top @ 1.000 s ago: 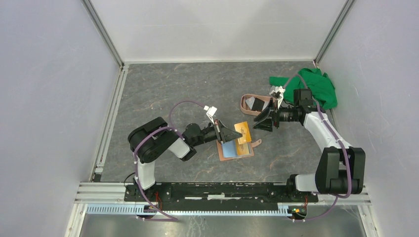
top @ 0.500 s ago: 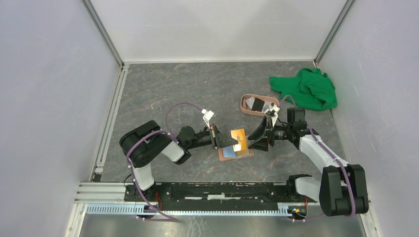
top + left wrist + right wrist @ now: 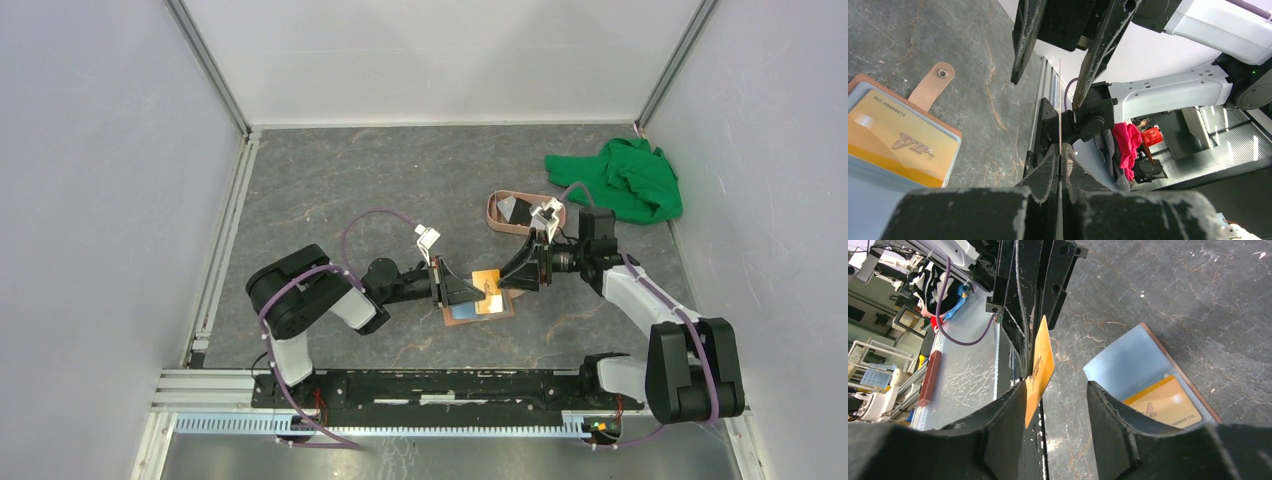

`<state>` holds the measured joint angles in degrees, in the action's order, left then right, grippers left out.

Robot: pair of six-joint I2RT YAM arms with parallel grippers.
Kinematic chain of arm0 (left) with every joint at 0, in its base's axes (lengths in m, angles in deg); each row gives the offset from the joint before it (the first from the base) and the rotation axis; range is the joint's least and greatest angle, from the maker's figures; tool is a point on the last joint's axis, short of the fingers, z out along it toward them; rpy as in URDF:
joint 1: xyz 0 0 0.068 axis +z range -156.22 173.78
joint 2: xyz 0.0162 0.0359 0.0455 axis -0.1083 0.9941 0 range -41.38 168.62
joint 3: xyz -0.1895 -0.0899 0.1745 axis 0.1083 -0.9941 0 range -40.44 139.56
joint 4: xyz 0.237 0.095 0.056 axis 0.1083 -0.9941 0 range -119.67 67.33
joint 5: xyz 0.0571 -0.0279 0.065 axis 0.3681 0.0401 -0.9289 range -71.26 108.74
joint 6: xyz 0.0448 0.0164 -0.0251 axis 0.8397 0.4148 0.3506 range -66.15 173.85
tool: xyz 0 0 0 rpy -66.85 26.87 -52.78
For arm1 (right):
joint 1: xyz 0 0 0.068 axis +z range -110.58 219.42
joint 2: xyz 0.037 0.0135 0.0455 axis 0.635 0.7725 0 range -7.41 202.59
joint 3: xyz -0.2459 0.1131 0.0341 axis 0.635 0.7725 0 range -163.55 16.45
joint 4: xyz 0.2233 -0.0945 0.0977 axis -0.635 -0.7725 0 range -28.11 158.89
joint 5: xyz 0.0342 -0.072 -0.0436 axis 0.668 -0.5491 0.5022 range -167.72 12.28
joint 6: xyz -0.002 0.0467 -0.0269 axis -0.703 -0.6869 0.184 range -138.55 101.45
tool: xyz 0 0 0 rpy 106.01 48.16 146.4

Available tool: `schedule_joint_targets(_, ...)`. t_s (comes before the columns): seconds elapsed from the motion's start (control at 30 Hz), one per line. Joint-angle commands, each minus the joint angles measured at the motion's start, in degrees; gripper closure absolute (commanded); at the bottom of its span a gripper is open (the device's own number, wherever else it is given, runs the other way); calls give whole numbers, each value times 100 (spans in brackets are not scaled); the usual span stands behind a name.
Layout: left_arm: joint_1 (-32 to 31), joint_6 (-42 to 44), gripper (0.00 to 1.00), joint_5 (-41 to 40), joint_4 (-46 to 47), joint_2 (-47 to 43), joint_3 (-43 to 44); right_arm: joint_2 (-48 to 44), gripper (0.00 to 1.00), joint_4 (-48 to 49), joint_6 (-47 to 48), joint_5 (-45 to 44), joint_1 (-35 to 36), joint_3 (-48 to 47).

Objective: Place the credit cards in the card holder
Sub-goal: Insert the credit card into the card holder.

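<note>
The tan card holder (image 3: 482, 309) lies open on the table between both grippers. An orange-yellow card (image 3: 1167, 405) lies in it on a light blue card or sleeve (image 3: 1125, 365); its snap tab (image 3: 933, 85) points away. My left gripper (image 3: 468, 290) is shut on a second orange-yellow card (image 3: 1040, 369), held upright above the holder and seen edge-on in the left wrist view (image 3: 1059, 100). My right gripper (image 3: 516, 277) is open, its fingers (image 3: 1003, 432) on either side of that card, neither finger against it yet.
A pink oval tray (image 3: 492, 210) with a black card (image 3: 518, 211) stands behind the right gripper. A green cloth (image 3: 625, 178) lies at the back right by the wall. Metal frame rails run along the table's left and near edges.
My right arm has moved a short way closer to the left gripper, and its open fingers now straddle the held card. The left gripper has shifted slightly with the card.
</note>
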<state>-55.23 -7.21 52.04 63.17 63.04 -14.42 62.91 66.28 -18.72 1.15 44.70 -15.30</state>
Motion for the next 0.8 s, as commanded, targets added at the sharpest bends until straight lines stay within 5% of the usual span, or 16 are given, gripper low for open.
schedule_joint_targets(0.0,-38,158,98,127,1000,69,140,36,51,94,-180,146,95,-227)
schedule_joint_targets(0.23,-38,174,98,110,1000,110,184,45,64,221,-372,207,210,-139)
schedule_joint_targets(0.37,-38,197,98,74,995,98,137,100,82,366,-441,351,259,-173)
schedule_joint_targets(0.43,-38,222,98,-35,966,69,80,113,100,383,-437,385,265,-193)
schedule_joint_targets(0.63,-38,596,51,-813,314,-509,-492,-195,100,760,-456,125,219,74)
schedule_joint_targets(0.77,-38,1319,28,-1600,-865,-1516,-1061,-410,100,1228,-570,-129,-18,442)
